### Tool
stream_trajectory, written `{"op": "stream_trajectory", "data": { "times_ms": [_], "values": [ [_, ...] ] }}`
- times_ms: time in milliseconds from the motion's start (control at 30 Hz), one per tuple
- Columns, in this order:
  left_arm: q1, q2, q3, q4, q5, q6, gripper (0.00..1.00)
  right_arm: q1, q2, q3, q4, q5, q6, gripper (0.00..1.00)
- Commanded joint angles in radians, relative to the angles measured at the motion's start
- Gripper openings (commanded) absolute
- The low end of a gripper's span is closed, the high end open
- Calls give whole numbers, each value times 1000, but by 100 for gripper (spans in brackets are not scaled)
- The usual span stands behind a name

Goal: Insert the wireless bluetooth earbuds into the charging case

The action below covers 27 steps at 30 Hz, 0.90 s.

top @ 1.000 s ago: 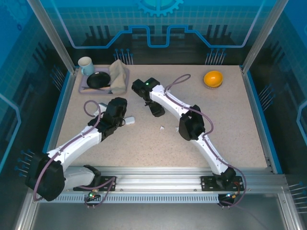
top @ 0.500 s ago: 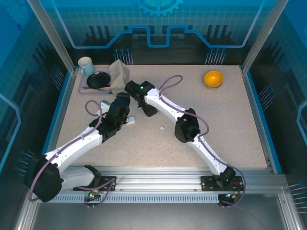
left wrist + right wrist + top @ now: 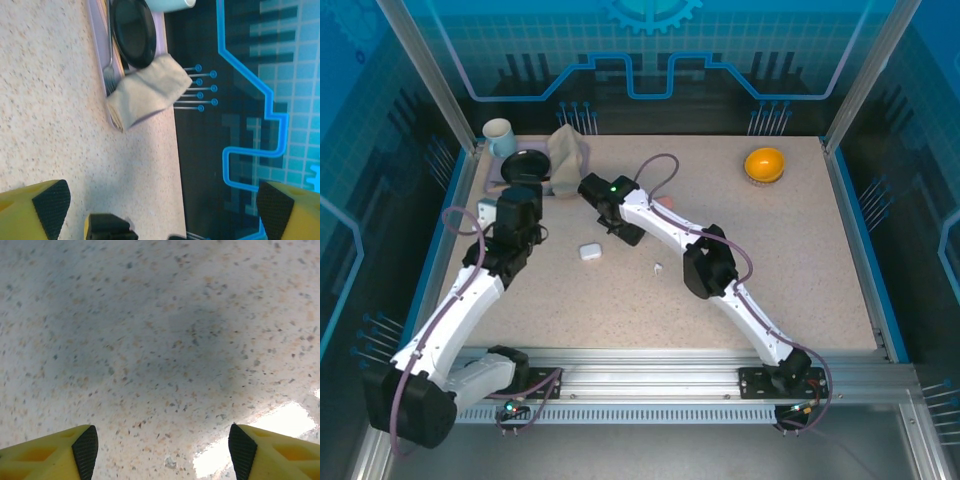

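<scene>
Top external view: a small white rounded plastic charging case (image 3: 589, 252) is lying free on the table, while the left gripper (image 3: 165, 200) and right gripper (image 3: 162, 445) are both gaping wide, holding nothing.

a speckled beige surface (image 3: 800, 270) carries a lavender tray (image 3: 492, 182) in its far left corner. a black plate (image 3: 525, 166) sits on the tray, with a fork (image 3: 109, 70) lying alongside it. a pale mug (image 3: 499, 135) stands just behind the plate. a folded beige cloth (image 3: 568, 155) drapes over the tray's right end onto the surface. near the far right corner rests a round orange object (image 3: 764, 163).
</scene>
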<state>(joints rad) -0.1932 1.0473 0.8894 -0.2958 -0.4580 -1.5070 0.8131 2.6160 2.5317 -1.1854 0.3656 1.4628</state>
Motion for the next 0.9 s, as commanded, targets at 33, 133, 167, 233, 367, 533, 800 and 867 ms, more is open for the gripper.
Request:
{"op": "stream_trajectory", "data": {
  "times_ms": [33, 133, 167, 233, 367, 533, 800, 867],
  "values": [
    [109, -2, 37, -94, 143, 92, 99, 29, -60, -1, 10, -39, -223, 73],
    [190, 17, 48, -109, 227, 135, 99, 48, -49, 0, 14, -77, -308, 75],
    [217, 26, 53, -111, 256, 156, 99, 54, -43, 2, 16, -91, -335, 75],
    [263, 46, 70, -126, 304, 191, 99, 65, -29, 13, 12, -108, -385, 77],
    [339, 84, 103, -145, 387, 270, 99, 94, -3, 45, -14, -102, -467, 79],
    [392, 128, 125, -151, 457, 332, 99, 125, 9, 44, -13, -82, -530, 80],
    [417, 158, 120, -140, 506, 369, 99, 146, 63, 64, 18, -112, -606, 81],
    [418, 160, 120, -140, 511, 375, 99, 147, 80, 77, 17, -116, -613, 81]
  ]
}}
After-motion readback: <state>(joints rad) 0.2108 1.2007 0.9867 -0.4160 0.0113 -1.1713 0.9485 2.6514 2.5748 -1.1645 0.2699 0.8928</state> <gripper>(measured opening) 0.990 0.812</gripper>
